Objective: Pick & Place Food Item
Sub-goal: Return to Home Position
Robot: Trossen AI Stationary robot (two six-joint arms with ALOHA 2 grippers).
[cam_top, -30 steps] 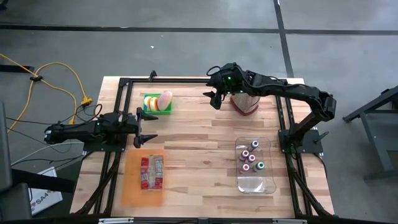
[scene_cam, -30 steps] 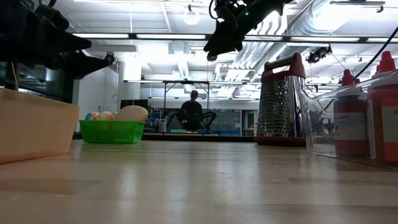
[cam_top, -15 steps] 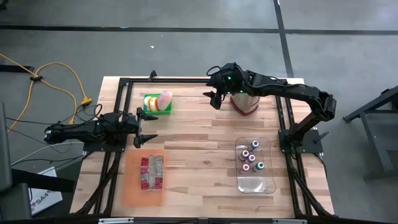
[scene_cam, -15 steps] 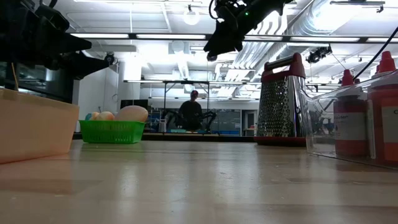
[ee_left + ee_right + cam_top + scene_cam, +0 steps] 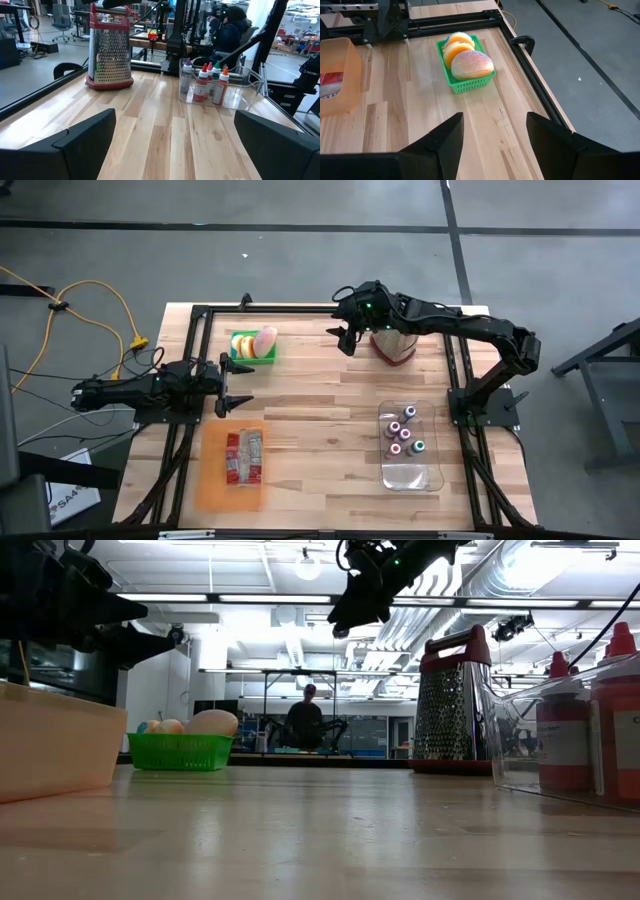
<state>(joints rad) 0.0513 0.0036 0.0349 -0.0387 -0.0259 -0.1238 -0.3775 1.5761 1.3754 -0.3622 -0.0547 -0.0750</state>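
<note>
A green basket (image 5: 254,346) at the far left of the table holds several food items; the nearest to my right arm is a pink sugared bun (image 5: 472,64), with an orange one (image 5: 458,49) behind it. My right gripper (image 5: 346,340) hangs open high above the table, right of the basket (image 5: 470,82), pointing down toward it with nothing between its fingers. My left gripper (image 5: 232,388) waits open and level at the table's left side (image 5: 170,140).
An orange tray (image 5: 232,467) with a red packet (image 5: 244,456) lies near left. A metal grater (image 5: 393,344) stands far right, under my right arm. A clear bin (image 5: 408,445) of bottles sits near right. A person (image 5: 306,720) sits in the room beyond.
</note>
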